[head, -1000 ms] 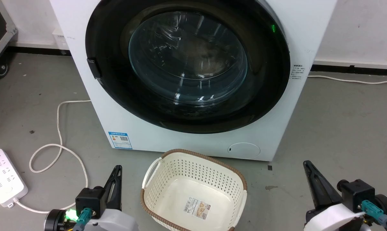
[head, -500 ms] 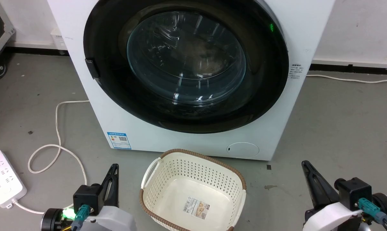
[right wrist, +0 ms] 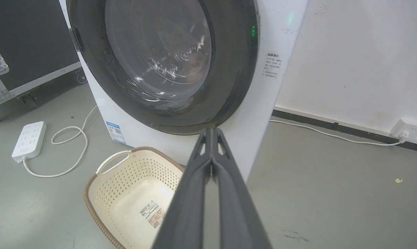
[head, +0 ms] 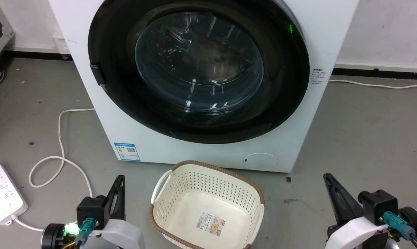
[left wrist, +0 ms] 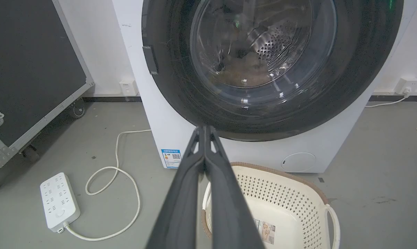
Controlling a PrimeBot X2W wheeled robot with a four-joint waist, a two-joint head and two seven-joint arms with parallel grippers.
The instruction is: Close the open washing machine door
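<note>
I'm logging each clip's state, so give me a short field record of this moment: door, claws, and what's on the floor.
door: looks shut, flush against the machine front
left claw: shut, holding nothing, low, apart from the door
right claw: shut, holding nothing, low, apart from the door
basket: empty, on the floor before the machine
power strip: on the floor, left of the machine, white cord looped beside it
task: looks done
</note>
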